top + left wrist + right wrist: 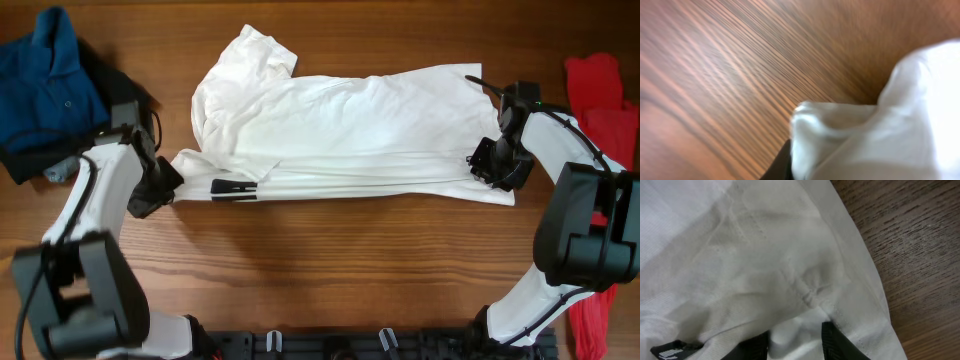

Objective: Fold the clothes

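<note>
The white short-sleeved fabric T-shirt [350,130] lies flat across the middle of the brown wood-grain table [350,270]. It is stretched left to right, with its lower edge doubled over and a black block-stripe print [235,188] showing near its left end. One sleeve points toward the far side.

The left gripper [168,186] sits at the shirt's left end with its jaws drawn together. The blurred left wrist view shows a bunch of white cloth [840,130] right at a dark finger [781,167], so it seems to be pinching the fabric. The right gripper [490,165] is at the shirt's right end, where its two dark fingers [840,342] are partly open around a fold of the hem.

At the far left corner a blue polo shirt [45,75] rests on dark garments [20,160]. At the right edge lie red shirts [600,100], well apart from the T-shirt.
</note>
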Robot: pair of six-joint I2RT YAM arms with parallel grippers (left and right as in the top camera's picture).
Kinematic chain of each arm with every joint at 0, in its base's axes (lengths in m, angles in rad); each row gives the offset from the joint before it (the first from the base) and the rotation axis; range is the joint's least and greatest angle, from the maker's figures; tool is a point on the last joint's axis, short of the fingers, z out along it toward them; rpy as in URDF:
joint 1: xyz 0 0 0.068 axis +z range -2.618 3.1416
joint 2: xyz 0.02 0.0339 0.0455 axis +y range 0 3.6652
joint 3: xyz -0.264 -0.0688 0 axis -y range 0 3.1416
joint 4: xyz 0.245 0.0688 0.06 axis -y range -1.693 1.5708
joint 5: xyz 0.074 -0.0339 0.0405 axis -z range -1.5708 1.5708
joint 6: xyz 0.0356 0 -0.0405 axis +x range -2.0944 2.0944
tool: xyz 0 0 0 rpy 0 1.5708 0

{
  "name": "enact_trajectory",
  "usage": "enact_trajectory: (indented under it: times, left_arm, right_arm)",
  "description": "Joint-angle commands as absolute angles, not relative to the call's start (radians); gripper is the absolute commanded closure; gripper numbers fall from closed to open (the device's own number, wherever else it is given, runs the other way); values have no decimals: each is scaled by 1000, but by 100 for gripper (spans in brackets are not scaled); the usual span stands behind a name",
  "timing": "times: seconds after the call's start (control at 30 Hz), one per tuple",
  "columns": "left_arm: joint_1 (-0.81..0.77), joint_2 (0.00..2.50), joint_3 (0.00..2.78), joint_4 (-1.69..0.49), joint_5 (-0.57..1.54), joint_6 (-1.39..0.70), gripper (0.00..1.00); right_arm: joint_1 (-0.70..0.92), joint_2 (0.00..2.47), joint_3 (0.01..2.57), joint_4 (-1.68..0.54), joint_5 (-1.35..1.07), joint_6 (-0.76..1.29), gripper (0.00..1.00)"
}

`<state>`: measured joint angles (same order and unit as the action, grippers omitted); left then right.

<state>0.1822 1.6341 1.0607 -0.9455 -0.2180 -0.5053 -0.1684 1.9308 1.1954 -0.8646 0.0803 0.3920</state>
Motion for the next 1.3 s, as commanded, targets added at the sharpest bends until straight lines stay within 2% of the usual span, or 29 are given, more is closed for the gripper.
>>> enact_trajectory:
  times: [0.0,0.2,0.37,0.6,0.67,0.77,0.87,0.93,1.27]
  left_arm:
    - [196,1581,1060,-928,-463,-532,91]
    - [196,1584,1060,-931,-470,-532,83]
    - [195,1584,1060,-959,-442,-532,85]
    - [195,1569,1060,-982,-177,-498,85]
    - [193,1559,1060,-966,-33,-464,84]
    - [189,1548,1060,-899,149,-416,83]
    - [173,1547,1060,-810,221,-396,83]
    - [151,1553,1060,-757,210,-376,79]
    - [101,1683,1060,-717,187,-344,80]
  right_arm:
    - [-192,2006,1153,-835,209,392,64]
    - [-192,2006,1153,-834,210,392,64]
    - [-192,2006,1153,-831,209,392,64]
    - [-192,2006,1153,-831,209,392,64]
    - [-192,2006,1153,-831,209,392,64]
    - [-192,2006,1153,-828,208,392,64]
    - [-192,2006,1153,-826,181,384,64]
    - [-192,2006,1153,-824,170,383,64]
    - [-192,2006,1153,-782,-25,242,64]
